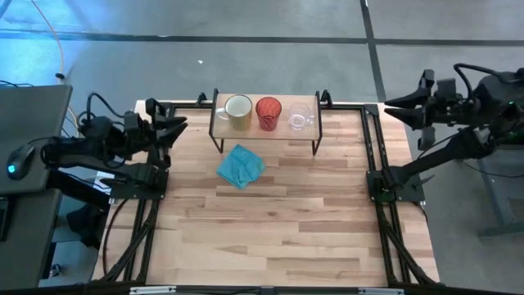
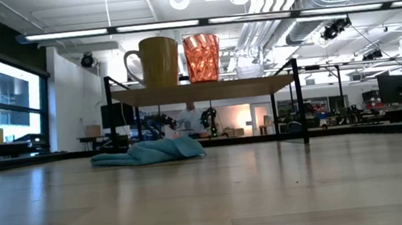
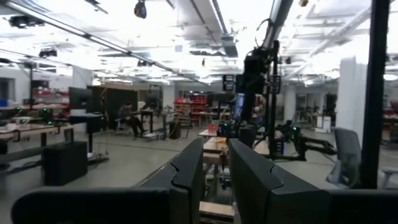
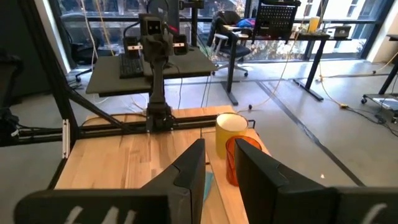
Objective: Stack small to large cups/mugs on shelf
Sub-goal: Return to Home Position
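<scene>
The shelf [image 1: 266,129] stands at the table's far middle on thin black legs. On its board stand, upright in a row from left to right, the cream-yellow mug [image 1: 237,112], the red tumbler [image 1: 268,112] and the clear glass cup [image 1: 300,117]. The low view shows the mug [image 2: 154,61], the tumbler [image 2: 202,57] and, faintly, the glass cup [image 2: 250,70] on the shelf [image 2: 206,91]. My left gripper [image 1: 173,129] hovers at the table's left edge and my right gripper [image 1: 391,109] at its right edge. Both are slightly open and empty. The right wrist view shows the mug [image 4: 231,134] and the tumbler [image 4: 239,158].
A crumpled teal cloth [image 1: 241,166] lies on the table just in front of the shelf and appears in the low view [image 2: 153,152]. Black frame rails run along the table's left and right sides [image 1: 372,156]. The near half of the tabletop [image 1: 270,238] is bare wood.
</scene>
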Controlling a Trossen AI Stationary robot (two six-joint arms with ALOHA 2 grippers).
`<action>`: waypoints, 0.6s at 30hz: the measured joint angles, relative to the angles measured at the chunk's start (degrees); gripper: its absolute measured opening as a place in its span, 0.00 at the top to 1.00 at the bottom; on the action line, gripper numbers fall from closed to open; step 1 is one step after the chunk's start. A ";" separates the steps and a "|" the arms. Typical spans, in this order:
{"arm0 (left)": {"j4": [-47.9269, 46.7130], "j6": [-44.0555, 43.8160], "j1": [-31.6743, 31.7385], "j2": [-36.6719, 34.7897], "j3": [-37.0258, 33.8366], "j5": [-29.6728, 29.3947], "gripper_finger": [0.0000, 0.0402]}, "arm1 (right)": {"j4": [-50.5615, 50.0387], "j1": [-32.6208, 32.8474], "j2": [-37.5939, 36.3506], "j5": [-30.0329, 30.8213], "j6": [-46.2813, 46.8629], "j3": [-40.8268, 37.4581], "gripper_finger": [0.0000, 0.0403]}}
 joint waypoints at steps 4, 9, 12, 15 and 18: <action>1.48 -1.21 -0.02 -4.26 -4.90 -1.63 0.83 | 1.88 0.00 -1.65 0.19 -0.02 -4.87 0.80; 2.30 -3.15 -0.01 -8.33 -10.36 -4.16 0.83 | 12.38 0.02 -10.03 2.99 0.27 -22.16 0.80; 2.49 -4.31 -0.01 -9.80 -12.52 -5.46 0.83 | 23.37 0.02 -17.01 3.04 -0.71 -33.29 0.80; 2.30 -4.54 0.00 -10.63 -14.32 -5.81 0.83 | 33.19 0.02 -24.51 2.97 -1.33 -43.56 0.80; 2.25 -4.66 0.00 -10.96 -15.66 -5.81 0.83 | 41.28 0.02 -31.01 2.63 -1.27 -53.32 0.80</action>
